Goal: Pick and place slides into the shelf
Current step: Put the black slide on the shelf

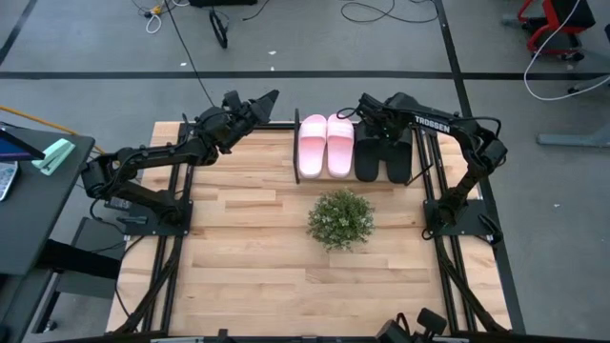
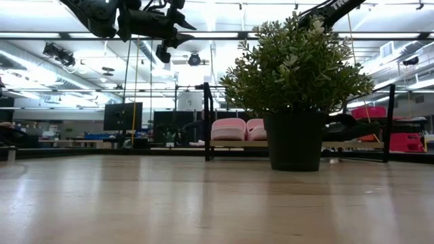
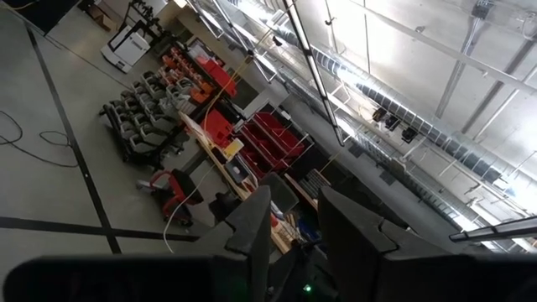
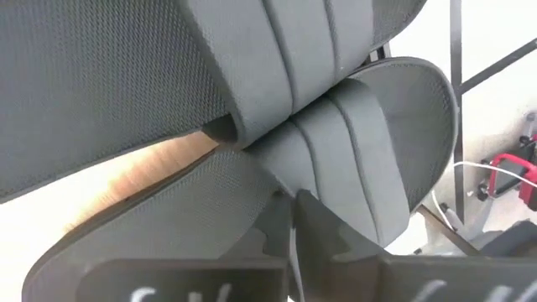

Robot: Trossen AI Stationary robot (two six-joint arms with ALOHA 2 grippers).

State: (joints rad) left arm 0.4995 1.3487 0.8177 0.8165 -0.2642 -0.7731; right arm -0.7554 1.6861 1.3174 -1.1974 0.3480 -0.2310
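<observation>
Four slides on shelf (image 1: 297, 129) at desk (image 1: 257, 248) far edge: pink pair (image 1: 326, 145) left, black pair (image 1: 383, 157) right, side by side. Right gripper (image 1: 367, 107) over black pair, jaws pressed together at a black strap. Left gripper (image 1: 270, 97) raised left of shelf, jaws slightly spread, holding nothing. Plant (image 1: 340, 218) mid-desk.

Open: my near half of the table (image 1: 257, 276) lies bare.
Blocked: plant (image 1: 340, 218) stands just before my shelf (image 1: 296, 143), full of slides (image 1: 326, 145).
</observation>
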